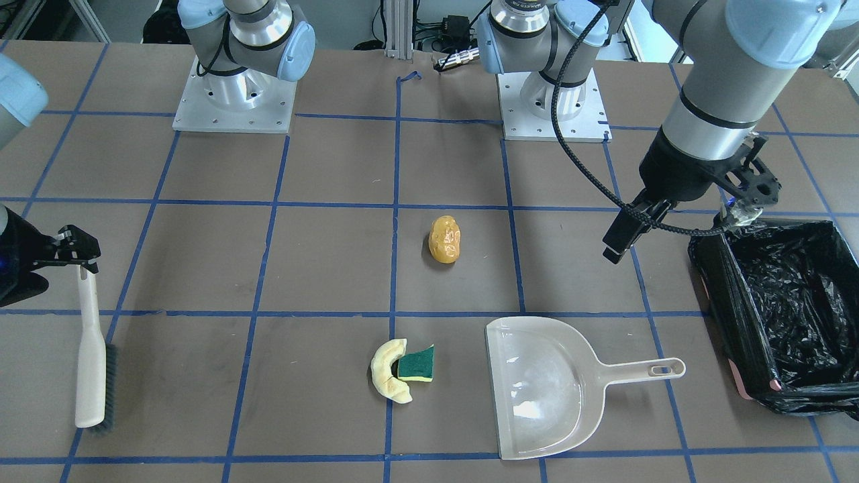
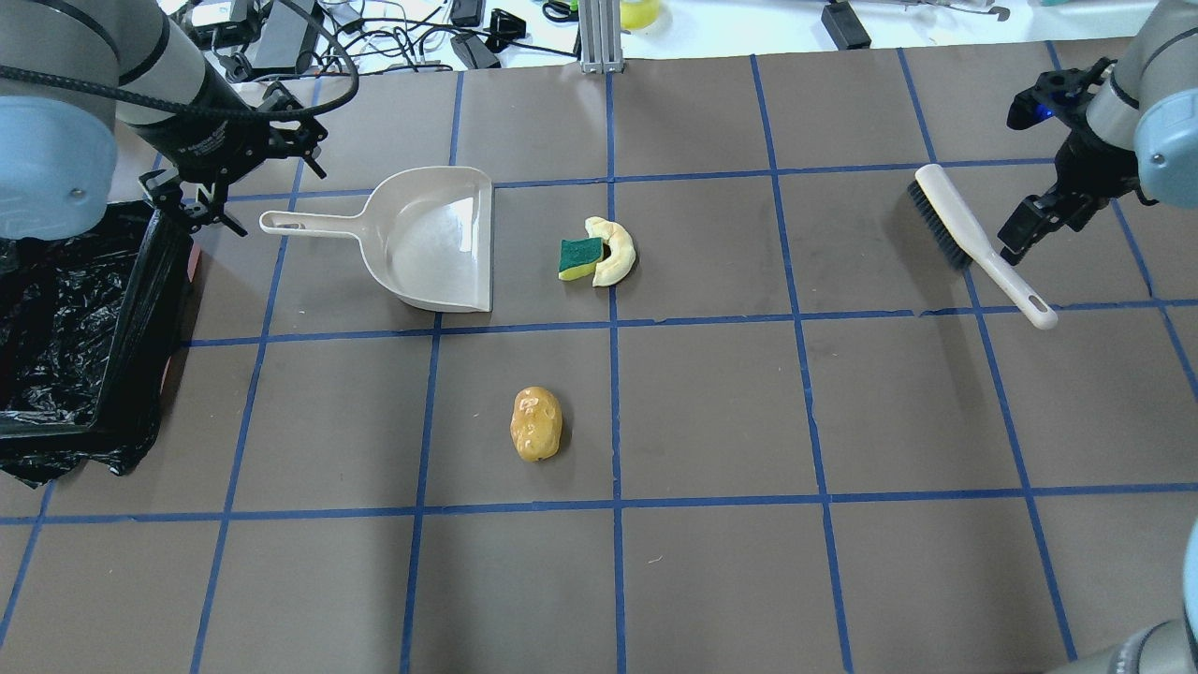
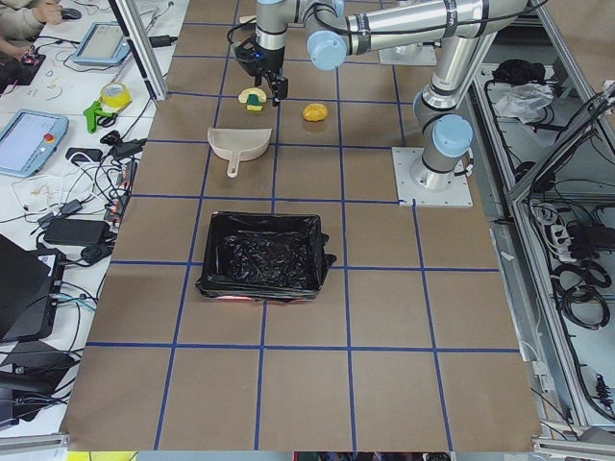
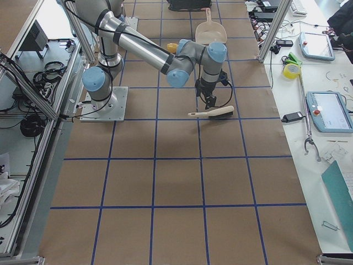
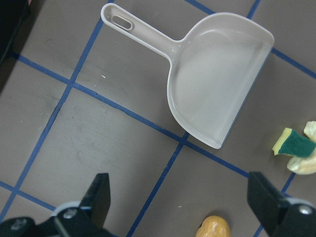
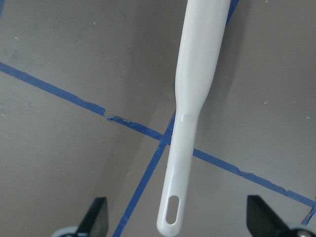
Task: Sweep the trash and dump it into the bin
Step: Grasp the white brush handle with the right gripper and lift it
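The yellow-orange potato-like lump (image 2: 535, 423) lies mid-table. The pale foam crescent (image 2: 618, 251) and the green-and-yellow sponge chunk (image 2: 579, 257) lie touching, just off the mouth of the beige dustpan (image 2: 430, 239). The black-lined bin (image 2: 140, 309) stands at the table's left end. My left gripper (image 2: 201, 201) is open and empty, above the table between the bin and the dustpan handle; the left wrist view (image 5: 180, 197) shows its jaws wide apart. My right gripper (image 6: 177, 207) is open, with its jaws well above the handle end of the white brush (image 6: 195, 98).
The brush (image 2: 973, 239) lies flat at the right of the table, bristles on its left side. The dustpan handle (image 1: 644, 370) points toward the bin (image 1: 711, 268). Both arm bases (image 1: 235, 100) stand at the robot's edge of the table. Blue tape lines grid the brown surface.
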Robot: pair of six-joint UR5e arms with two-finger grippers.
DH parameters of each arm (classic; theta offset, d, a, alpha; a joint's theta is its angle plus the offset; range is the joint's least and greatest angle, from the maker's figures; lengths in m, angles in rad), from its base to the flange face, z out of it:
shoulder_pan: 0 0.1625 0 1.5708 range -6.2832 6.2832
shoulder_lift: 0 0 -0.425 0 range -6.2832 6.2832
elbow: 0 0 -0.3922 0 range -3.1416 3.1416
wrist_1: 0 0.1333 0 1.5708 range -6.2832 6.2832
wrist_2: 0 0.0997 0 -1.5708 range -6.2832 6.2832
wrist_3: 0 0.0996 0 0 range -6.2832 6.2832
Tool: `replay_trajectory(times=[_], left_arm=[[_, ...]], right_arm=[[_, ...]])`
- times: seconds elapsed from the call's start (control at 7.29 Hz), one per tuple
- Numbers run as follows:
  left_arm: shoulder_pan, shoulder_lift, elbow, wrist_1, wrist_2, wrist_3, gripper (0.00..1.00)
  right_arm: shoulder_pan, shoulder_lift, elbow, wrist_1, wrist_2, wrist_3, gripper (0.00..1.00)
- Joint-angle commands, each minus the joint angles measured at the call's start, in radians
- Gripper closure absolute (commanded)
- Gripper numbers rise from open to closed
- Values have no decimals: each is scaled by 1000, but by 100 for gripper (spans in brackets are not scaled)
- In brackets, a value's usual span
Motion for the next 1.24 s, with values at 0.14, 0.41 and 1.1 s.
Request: replay_trajectory(times=[0.14,0.41,1.1], left_arm=[[21,-111,-12,123,23,-274,0],[23,-192,0,163,40,-382,1],[23,-343,61,326,117,-524,1]], right_arm=[[-13,48,71,-53,-19,-54,4],[-14,48,108,-111,-43,-51,11],[-17,49,110,-114,-62,-20,66]])
